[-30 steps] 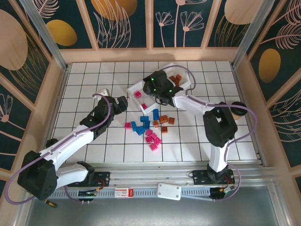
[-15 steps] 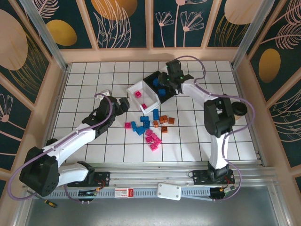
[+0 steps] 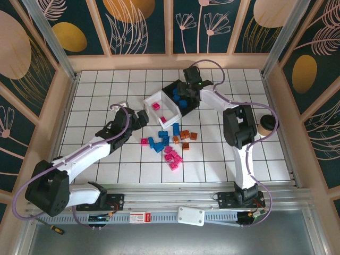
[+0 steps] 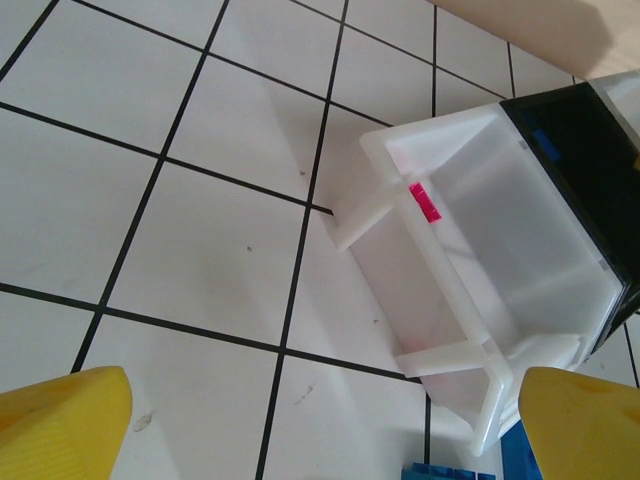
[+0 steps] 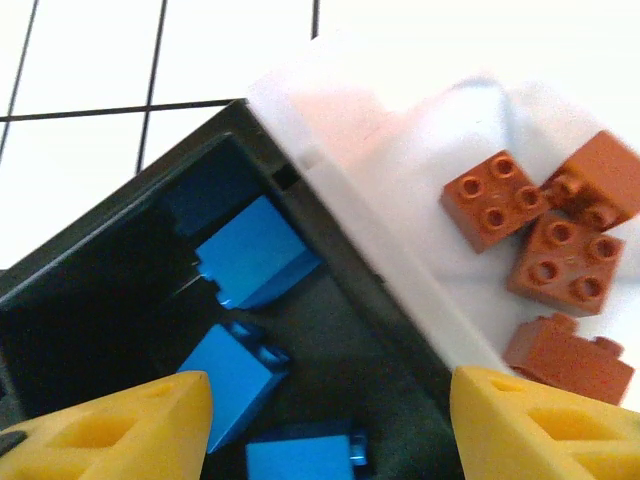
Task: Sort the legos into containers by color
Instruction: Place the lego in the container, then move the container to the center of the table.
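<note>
Nearest the arm bases in the top view, a loose heap of small plastic legos (image 3: 169,144) lies on the white tiled table (image 3: 106,85). It has magenta-pink bricks (image 3: 172,157) at the near side, blue bricks (image 3: 158,144) to the left and orange-brown bricks (image 3: 186,136) to the right.

Just left of the heap and a little farther back, the left fingers (image 3: 141,117) hover over bare tiles, pointing at the row of containers. The left wrist view shows what the top view cannot. The yellow left fingers (image 4: 60,425) stand wide apart with nothing between them, and ahead of them lies the white translucent rectangular tray (image 4: 480,260). A pink brick (image 4: 425,202) shows through its wall. The corner of a blue brick (image 4: 440,470) sits on the table just short of it.

From above, that white tray (image 3: 151,101) holds two pink bricks (image 3: 155,106), and the black rectangular tray (image 3: 175,88) touches its far-right side.

The right fingers (image 3: 184,93) hang over the black tray. The right arm covers most of what lies beyond it. The right wrist view supplies the detail: the yellow right fingers (image 5: 110,430) are spread apart and hold nothing. Below them, three blue bricks (image 5: 250,255) lie in the black tray (image 5: 80,340). Four orange-brown studded bricks (image 5: 490,195) rest in the second white translucent tray (image 5: 400,170), which touches the black one.
</note>
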Robot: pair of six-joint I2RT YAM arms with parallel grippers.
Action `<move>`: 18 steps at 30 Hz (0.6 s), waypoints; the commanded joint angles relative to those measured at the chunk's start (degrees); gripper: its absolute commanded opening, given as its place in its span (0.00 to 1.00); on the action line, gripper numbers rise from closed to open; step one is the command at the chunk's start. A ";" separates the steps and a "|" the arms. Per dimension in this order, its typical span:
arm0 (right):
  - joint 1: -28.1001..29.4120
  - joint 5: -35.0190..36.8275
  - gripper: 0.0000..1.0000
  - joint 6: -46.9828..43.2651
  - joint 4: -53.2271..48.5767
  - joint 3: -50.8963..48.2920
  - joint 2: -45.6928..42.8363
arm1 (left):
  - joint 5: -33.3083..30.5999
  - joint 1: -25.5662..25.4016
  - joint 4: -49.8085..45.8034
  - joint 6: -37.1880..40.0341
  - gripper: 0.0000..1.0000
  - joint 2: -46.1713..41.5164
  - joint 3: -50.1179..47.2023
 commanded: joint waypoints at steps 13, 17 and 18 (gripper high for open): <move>-3.65 -0.17 0.49 -2.93 -9.25 9.89 6.53 | 1.12 -0.17 0.84 -0.33 0.99 0.53 1.36; -3.11 -0.87 0.50 -2.81 -8.44 7.95 6.05 | 1.16 -0.13 0.66 -0.25 0.99 0.21 1.25; -3.02 -1.27 0.51 -2.79 -8.02 7.18 5.72 | 1.20 -0.07 0.66 -0.23 0.99 0.09 1.16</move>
